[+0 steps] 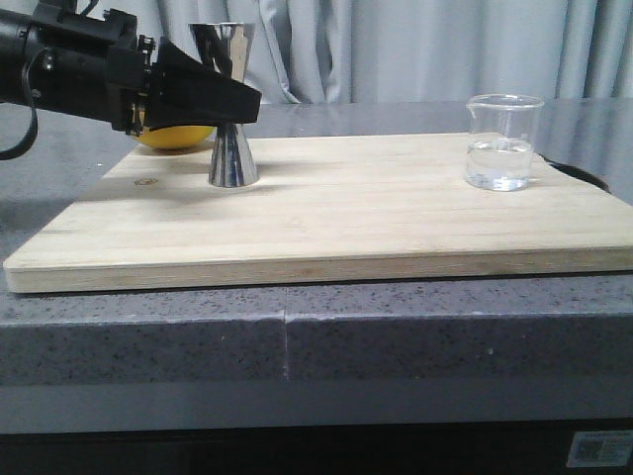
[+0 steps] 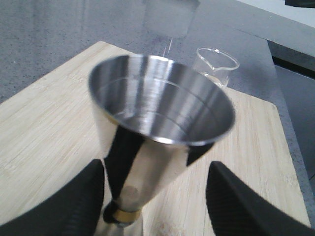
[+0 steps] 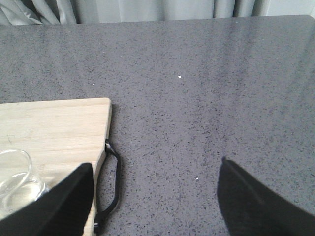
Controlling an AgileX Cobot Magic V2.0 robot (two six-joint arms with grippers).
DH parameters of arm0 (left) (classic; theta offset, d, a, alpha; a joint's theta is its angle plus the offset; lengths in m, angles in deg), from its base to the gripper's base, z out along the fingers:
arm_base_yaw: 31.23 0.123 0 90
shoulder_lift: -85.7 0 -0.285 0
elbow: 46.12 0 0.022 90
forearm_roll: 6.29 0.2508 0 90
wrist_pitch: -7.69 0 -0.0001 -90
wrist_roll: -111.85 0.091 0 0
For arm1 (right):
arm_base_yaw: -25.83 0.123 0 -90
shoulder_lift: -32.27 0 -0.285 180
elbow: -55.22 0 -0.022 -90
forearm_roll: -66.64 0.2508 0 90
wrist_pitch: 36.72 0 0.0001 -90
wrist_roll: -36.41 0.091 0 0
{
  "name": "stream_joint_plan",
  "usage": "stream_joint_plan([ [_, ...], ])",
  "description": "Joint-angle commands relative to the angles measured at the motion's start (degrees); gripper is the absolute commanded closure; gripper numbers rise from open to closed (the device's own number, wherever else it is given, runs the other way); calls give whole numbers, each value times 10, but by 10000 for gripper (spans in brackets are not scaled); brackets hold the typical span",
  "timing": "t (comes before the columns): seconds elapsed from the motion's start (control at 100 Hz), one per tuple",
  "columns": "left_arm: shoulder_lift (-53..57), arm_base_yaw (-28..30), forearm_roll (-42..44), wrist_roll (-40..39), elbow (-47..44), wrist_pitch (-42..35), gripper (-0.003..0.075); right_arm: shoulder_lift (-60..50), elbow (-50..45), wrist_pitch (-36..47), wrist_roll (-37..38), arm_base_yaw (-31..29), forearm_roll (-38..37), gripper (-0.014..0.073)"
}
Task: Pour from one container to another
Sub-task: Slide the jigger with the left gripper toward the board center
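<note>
Left gripper [image 2: 155,206], jaws spread, straddles the jigger [image 1: 232,109], apparently to steady it. Beaker [image 1: 503,142] stands well apart; right gripper [image 3: 155,196] spread, empty.

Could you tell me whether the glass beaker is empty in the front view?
No, the glass beaker holds clear liquid filling roughly its lower half, standing on the wooden board.

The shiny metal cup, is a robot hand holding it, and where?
Not yet, it seems. The left gripper has its jaws open on either side of the jigger, near its narrow waist. The right gripper holds nothing.
</note>
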Motion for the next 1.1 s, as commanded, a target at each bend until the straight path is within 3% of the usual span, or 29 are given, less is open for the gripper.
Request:
stream_joint_plan([
  [0.0, 23, -5, -18, -5, 16, -25, 354, -1, 22, 45, -4, 1, -7, 116],
  [0.73, 23, -5, -18, -2, 16, -24, 556, -1, 22, 45, -4, 1, -7, 116],
  [1.09, 26, -7, -13, 13, 16, -56, 566, -1, 22, 45, -4, 1, -7, 116],
])
